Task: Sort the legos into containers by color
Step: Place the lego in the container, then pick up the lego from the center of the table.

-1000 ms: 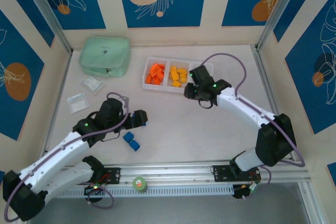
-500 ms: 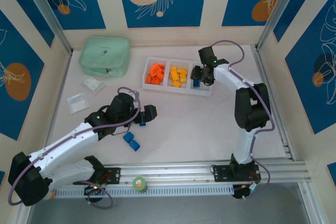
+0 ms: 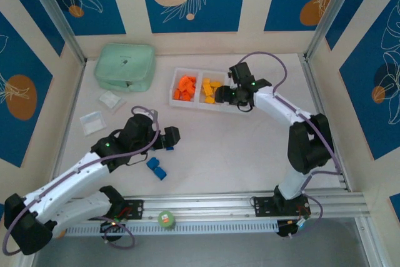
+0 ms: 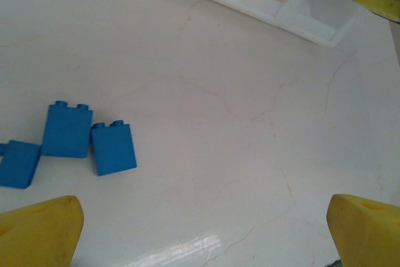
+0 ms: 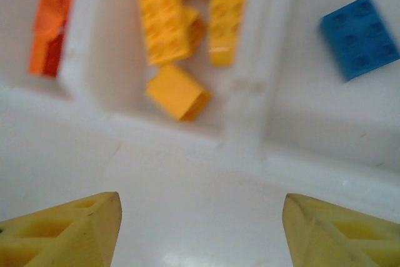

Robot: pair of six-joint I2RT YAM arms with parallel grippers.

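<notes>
**Left gripper** point(image 4: 203, 236): we record it wide open and empty, hovering over the tabletop point(image 4: 250, 123). Three blue legos point(image 4: 67, 130) lie ahead of it, toward its left finger. Two of them touch side to side, and the third is close against them.

**Right gripper** point(image 5: 203, 232): the jaws are parted with nothing between them, and it hangs just short of the near wall of the white tray point(image 5: 250, 92). Beyond it are yellow legos point(image 5: 165, 20) in the middle compartment. One blue lego point(image 5: 360, 28) lies in the compartment toward its right finger, and orange legos point(image 5: 53, 17) lie toward its left.

**Risks, as we judge them:**
- Closing on the touching pair may catch both bricks, or pinch one and kick its neighbour away.
- A skewed grip could drop a brick in transit.
- The right gripper is so near the tray wall that it could shove or tip the tray if it advances low.
- The two arms could crowd each other at the tray.

**Edges and room:**
- Bare tabletop runs ahead and to the right of the left gripper as far as the tray wall, and we note nothing in that lane.
- The blue compartment has plenty of bare floor.
- The low walls call for only a modest lift.
</notes>
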